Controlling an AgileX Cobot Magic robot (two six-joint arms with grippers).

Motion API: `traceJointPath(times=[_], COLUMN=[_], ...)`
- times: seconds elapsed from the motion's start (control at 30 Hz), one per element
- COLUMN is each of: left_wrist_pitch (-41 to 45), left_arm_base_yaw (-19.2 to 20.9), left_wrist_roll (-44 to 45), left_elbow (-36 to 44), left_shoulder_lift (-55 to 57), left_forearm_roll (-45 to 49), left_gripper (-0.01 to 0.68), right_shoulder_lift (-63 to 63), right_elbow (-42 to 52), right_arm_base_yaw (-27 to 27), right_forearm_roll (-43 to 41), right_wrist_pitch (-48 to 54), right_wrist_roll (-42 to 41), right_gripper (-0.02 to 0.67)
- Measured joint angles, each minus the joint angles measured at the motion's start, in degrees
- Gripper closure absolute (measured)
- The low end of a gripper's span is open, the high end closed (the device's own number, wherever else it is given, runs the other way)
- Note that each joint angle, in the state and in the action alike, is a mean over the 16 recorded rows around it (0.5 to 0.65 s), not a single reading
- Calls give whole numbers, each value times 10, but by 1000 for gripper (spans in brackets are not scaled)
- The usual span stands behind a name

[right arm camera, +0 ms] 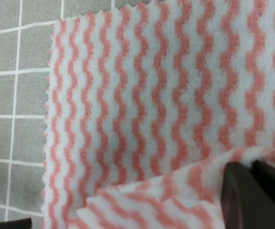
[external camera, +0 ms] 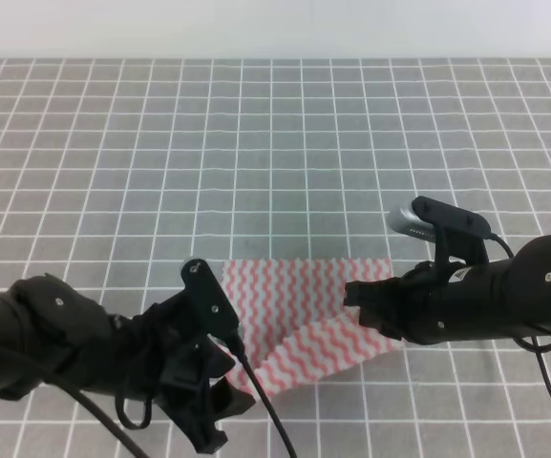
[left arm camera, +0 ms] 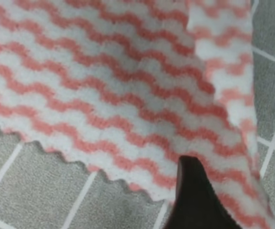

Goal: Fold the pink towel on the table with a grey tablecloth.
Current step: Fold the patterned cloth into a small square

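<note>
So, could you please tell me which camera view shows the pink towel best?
The exterior high view: the towel shows nearly whole there, between both claws. The wrist views show only close-up striped patches.

A pink towel [external camera: 294, 305], thin cloth striped in wavy pink-red and white with serrated edges, lies near the front of the grey tablecloth surface [external camera: 275, 162], which is ruled in small squares by thin white lines. The towel's far part rests flat on the cloth, while its near edge is lifted and doubled over into a loose fold.
</note>
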Motion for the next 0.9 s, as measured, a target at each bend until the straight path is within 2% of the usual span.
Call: traceJointPath(times=[0.43,0.57,0.7,0.9], left_wrist_pitch=[-31,-41,-48,-51], left_arm_base_yaw=[-19,-22,-23,-23], left_wrist_roll=[1,1,1,0], left_elbow=[0,-1,-1,-1], left_shoulder_lift=[24,26,28,29], left_forearm_roll=[6,14,30,56], left_gripper=[320,342,380,477], right_shoulder_lift=[-2,-2,-2,-1], right_elbow=[0,0,0,0], right_arm_base_yaw=[-1,-1,-1,0], right_forearm_roll=[0,0,0,1], right_wrist_pitch=[0,0,0,0], right_wrist_roll=[0,0,0,0], right_gripper=[664,664,664,664])
